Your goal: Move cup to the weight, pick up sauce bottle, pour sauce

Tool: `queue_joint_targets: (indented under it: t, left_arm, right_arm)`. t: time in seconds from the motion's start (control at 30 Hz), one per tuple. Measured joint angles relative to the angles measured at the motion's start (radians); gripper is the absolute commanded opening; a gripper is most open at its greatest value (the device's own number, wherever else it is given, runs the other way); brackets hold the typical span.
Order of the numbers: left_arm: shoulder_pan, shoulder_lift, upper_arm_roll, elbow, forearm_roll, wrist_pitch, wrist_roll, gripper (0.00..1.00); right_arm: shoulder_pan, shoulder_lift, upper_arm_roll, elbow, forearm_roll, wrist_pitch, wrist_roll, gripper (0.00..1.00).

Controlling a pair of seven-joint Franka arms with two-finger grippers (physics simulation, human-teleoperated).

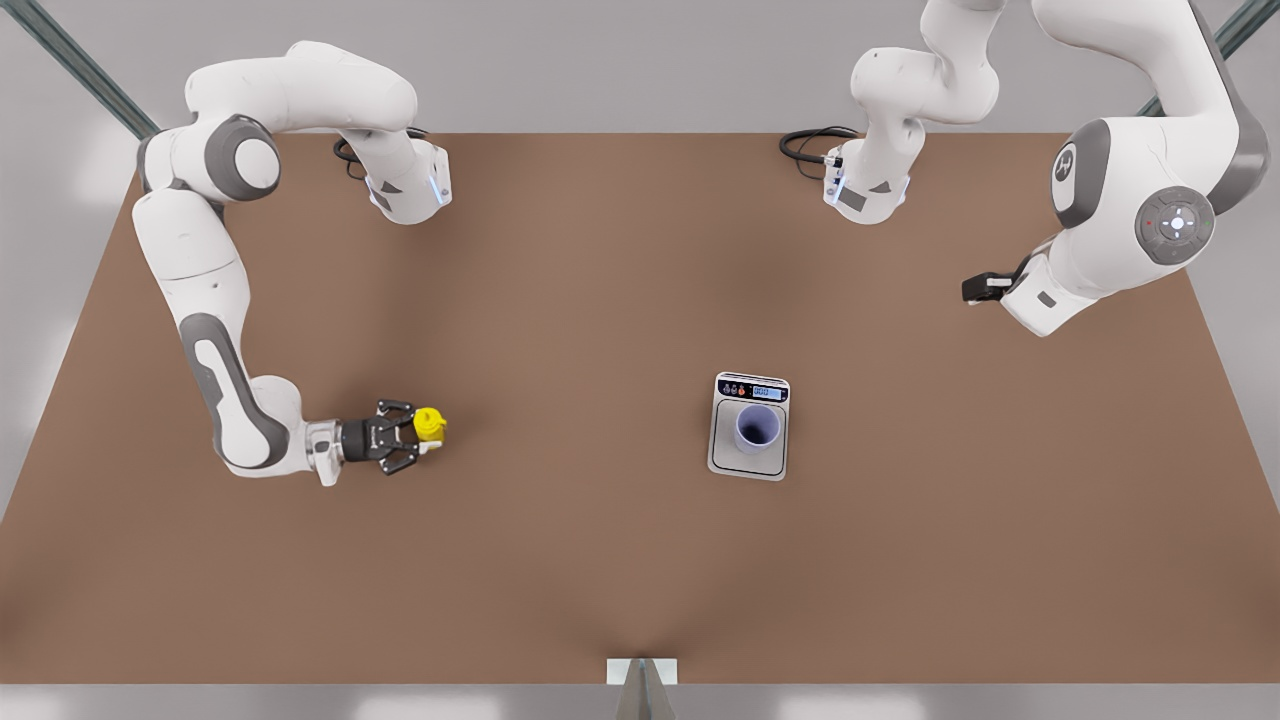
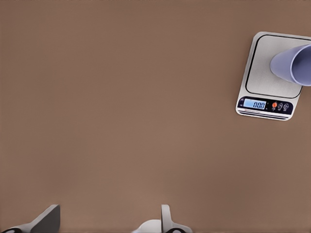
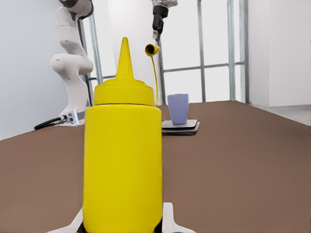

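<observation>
Cup (image 1: 758,428): small lavender handleless tumbler, darker inside, upright, mouth up, standing on the plate of the weight (image 1: 727,455), narrower than that plate. Weight: flat rectangular kitchen scale, silver-grey plate, black strip with lit blue display and small buttons; lies flat on the brown desk (image 1: 600,560), right of centre in the front view. Sauce bottle (image 1: 430,425): bright yellow cylindrical squeeze bottle with pointed nozzle and a tethered cap hanging open beside it; upright, well apart from the weight, toward the front view's left.
</observation>
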Motion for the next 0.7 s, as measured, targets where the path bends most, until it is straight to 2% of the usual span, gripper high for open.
queue_joint_targets:
  t: [0.07, 0.2, 0.37, 0.53, 0.57, 0.67, 0.7]
  left_arm:
    - [-0.001, 0.0, 0.0, 0.0, 0.0, -0.003, -0.001, 1.0]
    - [-0.004, 0.0, 0.0, 0.0, 0.0, -0.003, -0.001, 1.0]
    - [-0.006, 0.0, 0.0, 0.0, 0.0, -0.003, 0.0, 1.0]
    - [-0.003, 0.0, 0.0, 0.0, 0.0, -0.003, -0.001, 1.0]
    - [-0.003, 0.0, 0.0, 0.0, 0.0, -0.003, -0.001, 1.0]
    - [-0.002, 0.0, 0.0, 0.0, 0.0, -0.003, -0.001, 1.0]
    - [-0.002, 0.0, 0.0, 0.0, 0.0, -0.003, -0.001, 1.0]
  right_arm:
    - [-0.012, 0.021, 0.066, 0.02, 0.024, 0.001, -0.023, 0.45]
    - [-0.011, 0.108, 0.113, 0.059, 0.06, 0.006, -0.094, 0.45]
    - [-0.007, 0.182, 0.114, 0.091, 0.069, 0.017, -0.124, 0.46]
    - [-0.011, 0.194, 0.113, 0.099, 0.064, 0.019, -0.119, 0.49]
    - [-0.012, 0.194, 0.113, 0.099, 0.063, 0.019, -0.117, 0.5]
    - [-0.012, 0.194, 0.113, 0.099, 0.059, 0.017, -0.111, 0.69]
    - [-0.013, 0.194, 0.113, 0.099, 0.06, 0.017, -0.109, 0.71]
